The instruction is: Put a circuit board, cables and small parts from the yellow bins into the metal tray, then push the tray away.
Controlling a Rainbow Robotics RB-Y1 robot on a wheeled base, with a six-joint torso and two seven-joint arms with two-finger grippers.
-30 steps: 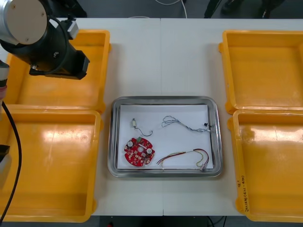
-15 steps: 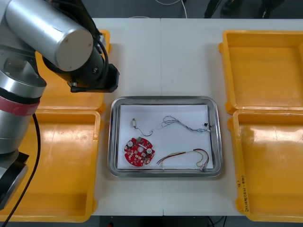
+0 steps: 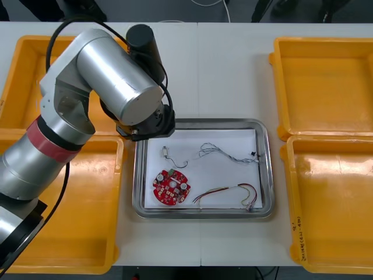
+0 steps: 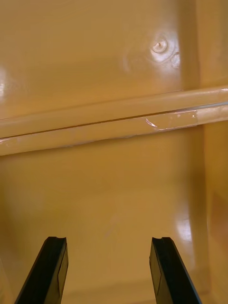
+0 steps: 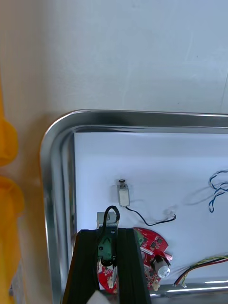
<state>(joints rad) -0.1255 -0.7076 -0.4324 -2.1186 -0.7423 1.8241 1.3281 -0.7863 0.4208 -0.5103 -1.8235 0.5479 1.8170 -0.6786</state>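
Note:
The metal tray point(image 3: 265, 169), white inside, holds a round red circuit board point(image 3: 171, 186), a small metal part point(image 3: 165, 153) on a thin black lead, a blue and white cable point(image 3: 224, 153) and a red and yellow cable point(image 3: 227, 192). My left arm point(image 3: 116, 81) reaches over the tray's far left corner. In the left wrist view my left gripper point(image 5: 108, 251) is shut on a black cable point(image 5: 110, 213) with a small metal part on it, above the circuit board point(image 5: 149, 242) and near the tray rim point(image 5: 52, 156). My right gripper point(image 4: 110, 273) stands open over a bare bin floor.
Yellow bins flank the tray: two on the left point(image 3: 23, 81) point(image 3: 64, 210) and two on the right point(image 3: 326, 81) point(image 3: 332, 204), all looking bare. A bin wall point(image 4: 114, 126) crosses ahead of the right fingers. Bare table lies beyond the tray.
My left arm has swung from over the far left bin rightward and nearer, ending over the tray's far left corner. The things in the tray have not moved.

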